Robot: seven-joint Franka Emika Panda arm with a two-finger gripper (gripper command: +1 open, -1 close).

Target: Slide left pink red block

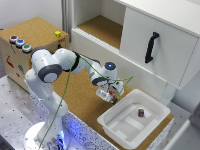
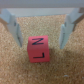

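Note:
The pink red block (image 2: 38,49) lies on the cork surface, with black letters on its top and front faces. My gripper (image 2: 39,46) is open and hovers above it; the left finger (image 2: 11,27) and the right finger (image 2: 67,29) are still higher than the block, not touching it. In the exterior view my gripper (image 1: 111,95) hangs low over the cork table, just beside the white tray. The block itself is hidden under the hand there.
A white tray (image 1: 125,127) holding a small dark block (image 1: 141,113) sits right next to the gripper. A white cabinet with a black door handle (image 1: 151,46) stands behind. A wooden box at the exterior view's left carries a yellow block (image 1: 58,34) and buttons (image 1: 20,43).

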